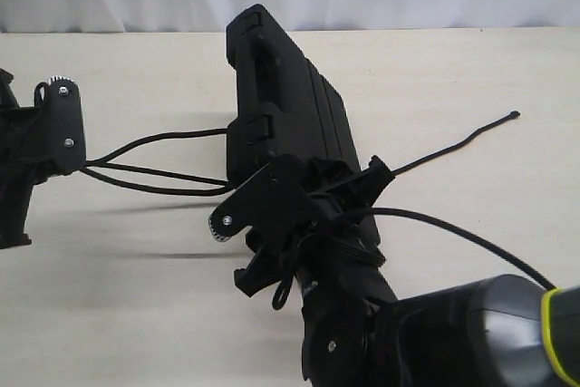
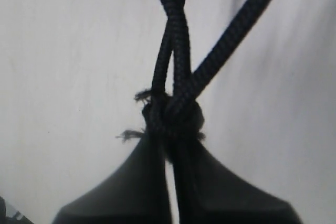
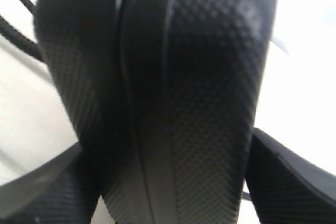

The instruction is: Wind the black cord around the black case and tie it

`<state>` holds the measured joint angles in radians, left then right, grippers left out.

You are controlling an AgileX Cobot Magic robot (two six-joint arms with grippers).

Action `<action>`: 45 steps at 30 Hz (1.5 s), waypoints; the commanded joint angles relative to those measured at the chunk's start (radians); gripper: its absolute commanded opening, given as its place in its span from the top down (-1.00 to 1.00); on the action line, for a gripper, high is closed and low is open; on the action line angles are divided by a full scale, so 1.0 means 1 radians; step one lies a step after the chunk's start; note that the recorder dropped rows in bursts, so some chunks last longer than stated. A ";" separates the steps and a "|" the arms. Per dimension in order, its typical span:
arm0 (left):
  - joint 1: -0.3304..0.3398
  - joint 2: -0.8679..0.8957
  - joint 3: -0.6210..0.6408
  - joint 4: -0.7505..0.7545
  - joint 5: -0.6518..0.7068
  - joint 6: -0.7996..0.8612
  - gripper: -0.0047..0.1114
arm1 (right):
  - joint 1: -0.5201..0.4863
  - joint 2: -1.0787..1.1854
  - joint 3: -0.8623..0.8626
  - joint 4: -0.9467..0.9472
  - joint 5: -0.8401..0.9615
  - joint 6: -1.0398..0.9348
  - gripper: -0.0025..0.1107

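Your left jaws pinch the limp-looking black cord at its knot, a likely slip-proof hold; your right jaws clamp the seemingly rigid black case.

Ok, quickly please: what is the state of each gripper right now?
Left gripper: closed, holding the black cord.
Right gripper: closed, gripping the black case.

Black cord of coarse braided fibre fraying at its knot, black case in matt pebble-textured plastic, table smooth, matt, cream
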<state>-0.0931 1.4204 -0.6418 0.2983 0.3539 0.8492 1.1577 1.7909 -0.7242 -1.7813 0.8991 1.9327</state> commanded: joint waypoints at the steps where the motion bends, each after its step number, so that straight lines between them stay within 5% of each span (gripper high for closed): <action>1: 0.004 -0.010 0.000 -0.059 -0.117 -0.013 0.92 | -0.061 -0.003 0.015 0.037 -0.065 0.034 0.88; 8: 0.057 -0.010 0.000 -0.134 -0.196 -0.013 0.92 | -0.086 -0.005 0.021 0.037 -0.079 0.037 0.88; 25: 0.057 -0.010 0.000 -0.314 -0.226 -0.013 0.92 | -0.120 -0.042 0.021 0.037 -0.168 0.012 0.88; 45: -0.013 0.160 -0.113 -0.426 -0.075 -0.013 0.92 | -0.120 -0.044 0.021 0.037 -0.172 0.014 0.88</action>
<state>-0.0990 1.5404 -0.7407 -0.1013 0.2686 0.8429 1.0483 1.7435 -0.7137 -1.7853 0.7921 1.9229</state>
